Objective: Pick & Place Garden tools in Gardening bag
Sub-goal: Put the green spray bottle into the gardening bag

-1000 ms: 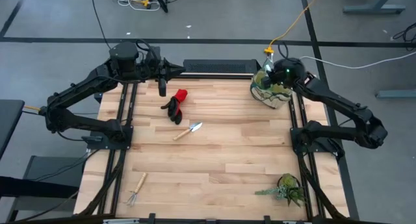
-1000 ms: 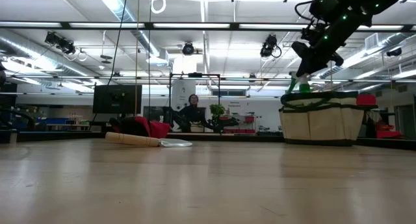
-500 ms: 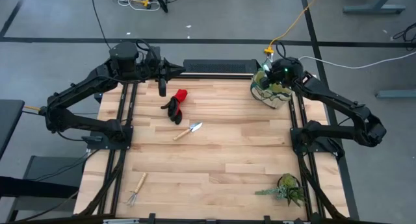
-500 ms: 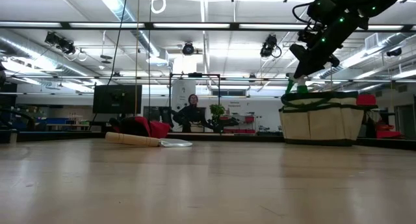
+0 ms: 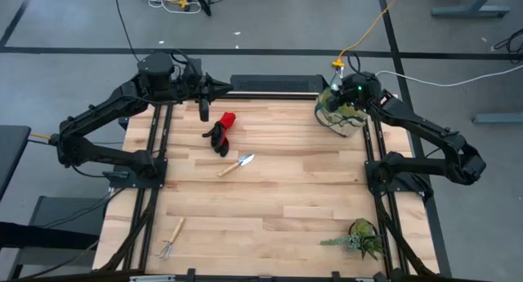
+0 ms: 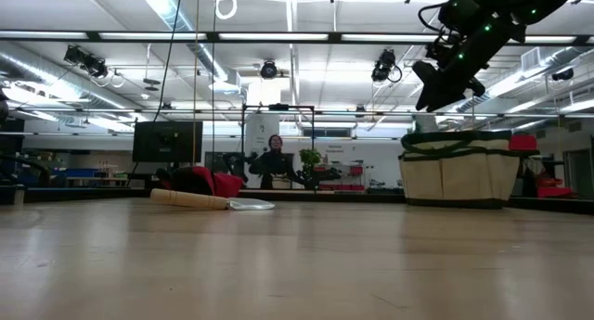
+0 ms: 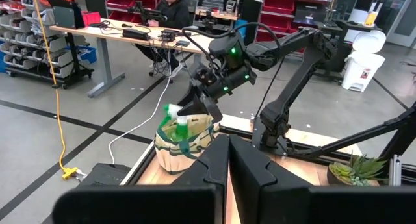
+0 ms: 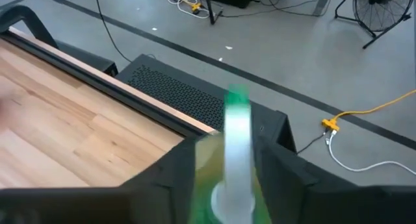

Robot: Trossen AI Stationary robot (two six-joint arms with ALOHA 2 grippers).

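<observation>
The beige gardening bag (image 5: 343, 118) with green trim stands at the table's far right; it also shows in the low view (image 6: 459, 172). My right gripper (image 5: 337, 94) hangs open just above its rim. A green-and-white plastic piece (image 8: 237, 133) shows blurred between the fingers, and in the left wrist view (image 7: 172, 113) it stands in the bag's mouth. Red-and-black gloves (image 5: 221, 133) and the trowel (image 5: 239, 164) lie at mid-table. The little rake (image 5: 172, 239) lies at the near left. My left gripper (image 5: 225, 87) is shut and empty at the far left.
A leafy green plant (image 5: 359, 237) stands at the near right corner. Dark frame rails run along the left and right table sides. A person sits at a desk in the room beyond the table (image 6: 274, 162). Bare wood lies between the trowel and the bag.
The green plastic piece stood above the bag's rim below my right gripper in the low view a second ago; now only a pale piece still shows there. My right gripper has shifted slightly toward the table's left.
</observation>
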